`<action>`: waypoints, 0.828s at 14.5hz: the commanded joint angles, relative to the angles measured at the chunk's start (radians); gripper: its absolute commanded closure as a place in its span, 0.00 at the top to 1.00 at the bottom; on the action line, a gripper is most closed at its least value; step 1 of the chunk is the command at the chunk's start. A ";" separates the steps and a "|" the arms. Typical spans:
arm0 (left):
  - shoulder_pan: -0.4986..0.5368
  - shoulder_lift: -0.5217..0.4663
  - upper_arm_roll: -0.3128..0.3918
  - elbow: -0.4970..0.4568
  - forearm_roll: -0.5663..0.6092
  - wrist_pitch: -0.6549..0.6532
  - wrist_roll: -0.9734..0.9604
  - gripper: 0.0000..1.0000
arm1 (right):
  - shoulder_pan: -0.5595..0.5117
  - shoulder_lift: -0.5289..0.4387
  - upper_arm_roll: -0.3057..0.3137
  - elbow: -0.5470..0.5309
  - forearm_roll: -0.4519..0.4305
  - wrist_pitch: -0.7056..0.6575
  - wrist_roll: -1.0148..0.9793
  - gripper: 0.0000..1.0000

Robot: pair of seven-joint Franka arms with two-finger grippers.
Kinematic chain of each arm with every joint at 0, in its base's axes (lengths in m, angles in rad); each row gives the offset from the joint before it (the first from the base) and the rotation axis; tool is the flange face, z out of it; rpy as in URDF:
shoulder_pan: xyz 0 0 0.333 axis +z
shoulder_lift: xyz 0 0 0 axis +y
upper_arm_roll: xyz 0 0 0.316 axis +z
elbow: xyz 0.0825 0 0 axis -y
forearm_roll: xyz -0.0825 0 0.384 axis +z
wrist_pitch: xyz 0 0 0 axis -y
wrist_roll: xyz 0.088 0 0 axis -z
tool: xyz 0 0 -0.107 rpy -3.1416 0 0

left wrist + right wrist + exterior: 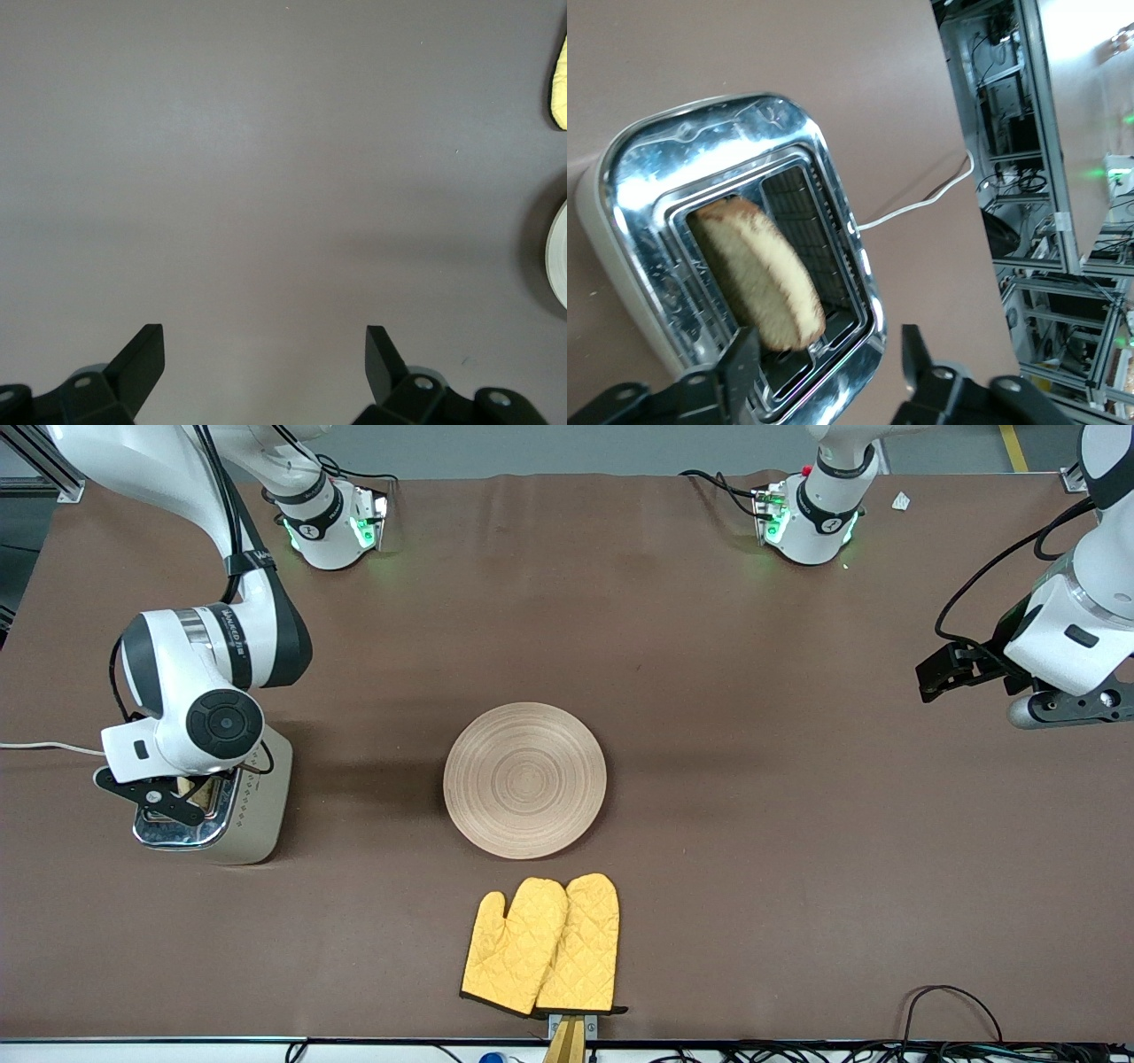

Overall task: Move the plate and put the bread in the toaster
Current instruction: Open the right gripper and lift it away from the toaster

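The toaster (252, 815) stands at the right arm's end of the table, its chrome top (664, 168) filling the right wrist view. The bread (757, 274) leans tilted in one slot, its upper end sticking out; in the front view only a bit of the bread (189, 786) shows under the hand. My right gripper (831, 354) hangs open just above the toaster, one finger (741, 354) close beside the slice. The plate (524, 779) lies empty mid-table. My left gripper (952, 671) waits open above bare table at the left arm's end, shown as the left gripper (264, 354) in its wrist view.
A pair of yellow oven mitts (542, 946) lies nearer the front camera than the plate. The toaster's white cord (44, 747) runs off the table edge. A black cable (948, 1001) loops at the front edge near the left arm's end.
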 commanded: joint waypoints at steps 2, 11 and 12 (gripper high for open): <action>0.008 -0.014 -0.002 0.006 -0.015 -0.018 0.024 1.00 | -0.046 -0.026 0.012 0.050 0.145 -0.001 -0.114 1.00; 0.008 -0.014 -0.001 0.006 -0.015 -0.018 0.026 1.00 | -0.187 -0.236 0.009 0.131 0.516 -0.064 -0.523 1.00; 0.008 -0.014 -0.001 0.006 -0.013 -0.018 0.026 1.00 | -0.219 -0.265 0.009 0.131 0.562 -0.085 -0.580 1.00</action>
